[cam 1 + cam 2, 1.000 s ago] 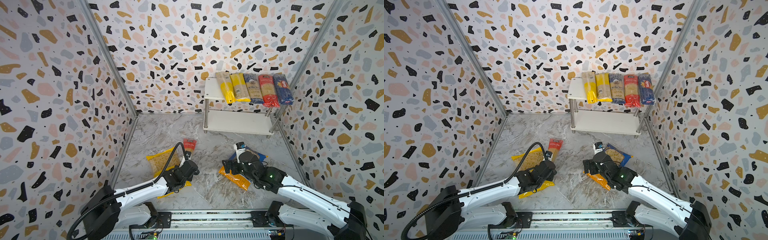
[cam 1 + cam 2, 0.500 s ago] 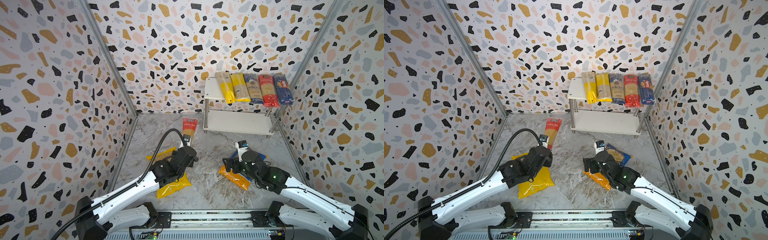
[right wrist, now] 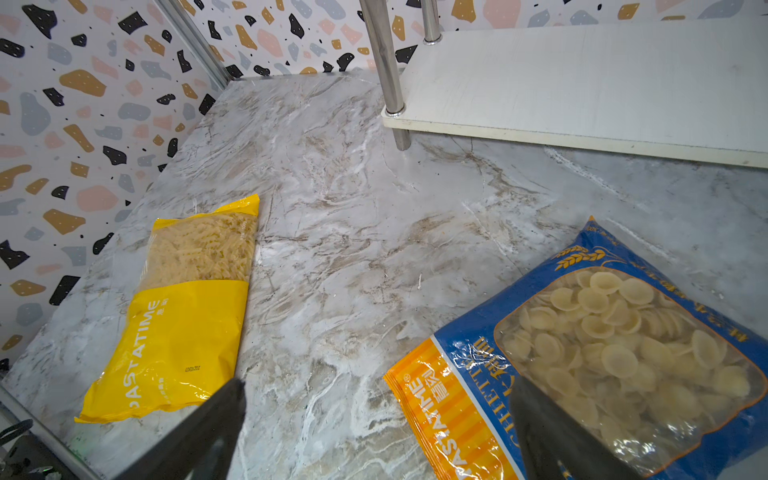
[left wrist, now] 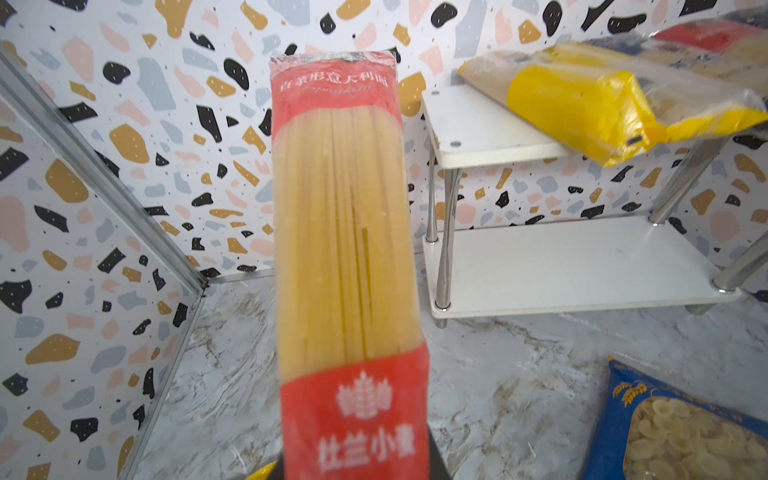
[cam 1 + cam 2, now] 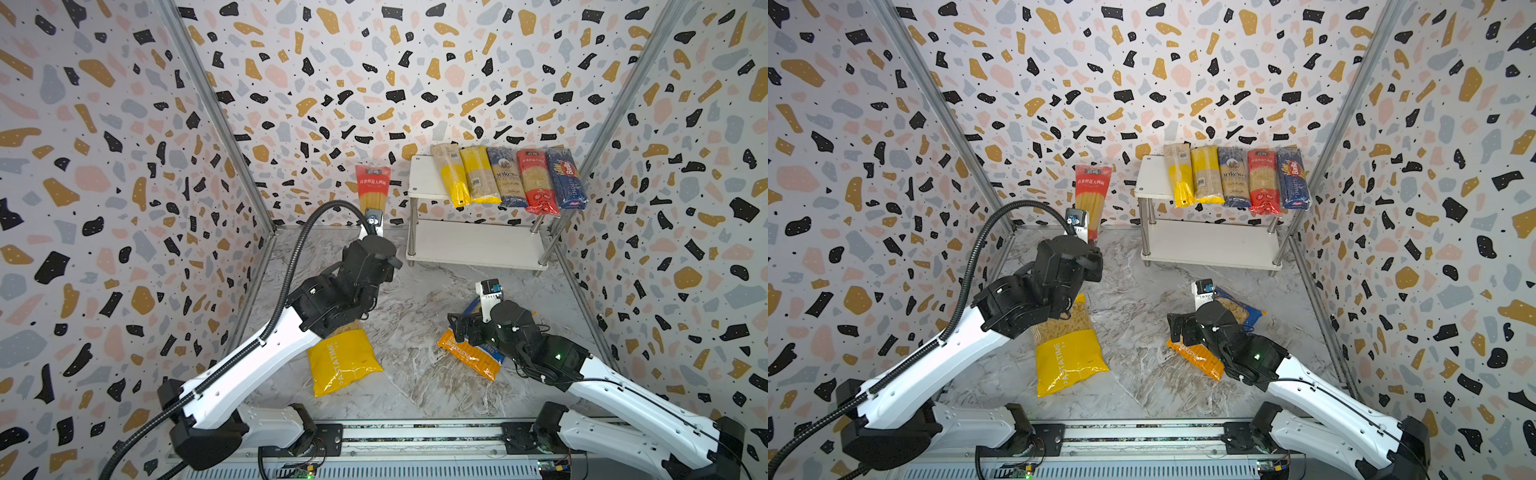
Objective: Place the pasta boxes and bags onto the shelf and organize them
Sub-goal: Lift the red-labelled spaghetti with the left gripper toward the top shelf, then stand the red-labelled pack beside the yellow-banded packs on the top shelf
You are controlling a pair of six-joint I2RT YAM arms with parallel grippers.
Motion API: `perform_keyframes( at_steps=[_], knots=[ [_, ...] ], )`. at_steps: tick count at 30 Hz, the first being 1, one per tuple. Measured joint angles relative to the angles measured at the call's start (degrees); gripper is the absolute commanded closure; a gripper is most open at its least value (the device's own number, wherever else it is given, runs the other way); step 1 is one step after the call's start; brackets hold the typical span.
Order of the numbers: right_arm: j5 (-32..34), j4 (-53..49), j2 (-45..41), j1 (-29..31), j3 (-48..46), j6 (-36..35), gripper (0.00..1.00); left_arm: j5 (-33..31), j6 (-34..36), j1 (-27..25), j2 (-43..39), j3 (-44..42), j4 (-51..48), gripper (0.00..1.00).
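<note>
1. The left gripper is clamped on the lower red end of the red spaghetti pack; its jaws press in on the pack from both sides.
2. The pack rises straight from the grip, its far end up in mid-air in front of the back wall; in both top views it stands left of the shelf, near it but apart.
3. A second ago this grip was low over the marble floor, with only the pack's tip showing past the wrist; half a second ago it was partway up; now it is at the height of the shelf's top board.
4. The yellow PASTATIME bag lies flat on the floor; the left arm covered most of it before, and now its printed half is in plain sight.
5. The right gripper has its jaws spread wide and holds nothing; one finger hangs over the blue-orange bag, which lies on the floor in front of the shelf; this gripper has barely shifted.
6. The five long packs lie side by side on the top board, as before; the lower board is bare.
</note>
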Motion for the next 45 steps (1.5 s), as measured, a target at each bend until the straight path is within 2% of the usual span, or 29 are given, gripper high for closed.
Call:
perform_keyframes(
  at_steps=[8,19,33,45],
  knots=[
    [0.31,-0.79,-2.10,0.00,0.17,-0.11,0.01,2.23,3.41,0.04,15.93,21.09,1.64,1.00],
    [2.43,-4.90,-6.95,-0.02,0.17,0.39,0.01,7.17,4.90,1.03,34.51,37.70,4.35,1.00],
    [4.35,-6.80,-8.74,-0.07,0.15,1.40,0.01,16.31,-5.31,10.73,42.99,43.39,5.97,1.00],
    [5.60,-6.78,-8.02,-0.13,-0.33,1.86,0.01,20.31,-6.01,10.51,43.50,45.27,6.25,1.00]
  ],
)
